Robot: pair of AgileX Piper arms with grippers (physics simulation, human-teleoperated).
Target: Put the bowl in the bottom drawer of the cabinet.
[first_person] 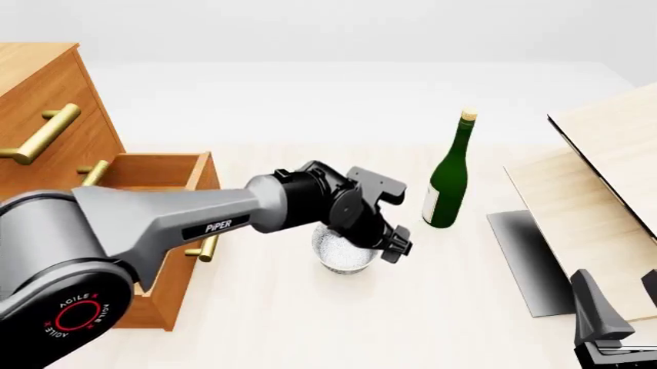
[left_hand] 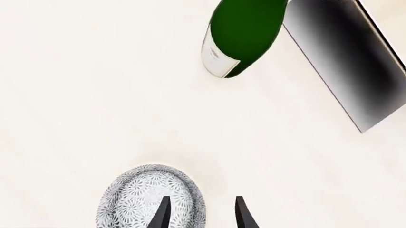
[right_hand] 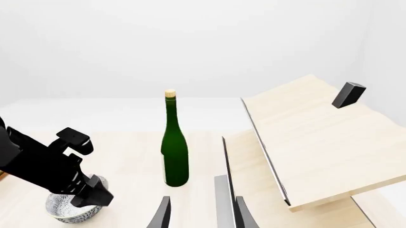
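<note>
My left tool (first_person: 395, 247) hangs over the bowl (first_person: 343, 252), its dark tapered fingers (left_hand: 162, 213) parted, one over the speckled white hollow, the other beyond its rim. The bowl stands on the pale smooth desk (first_person: 308, 323), just right of the bottom drawer (first_person: 169, 231), which juts open from the orange-brown cabinet (first_person: 41, 100). A glossy green bottle (first_person: 448, 181) stands upright farther right. My right tool (right_hand: 201, 213) waits open, near right, beside pale boards (first_person: 605, 177).

Pale wood table (first_person: 308, 323), plain white bkgd, even light
</note>
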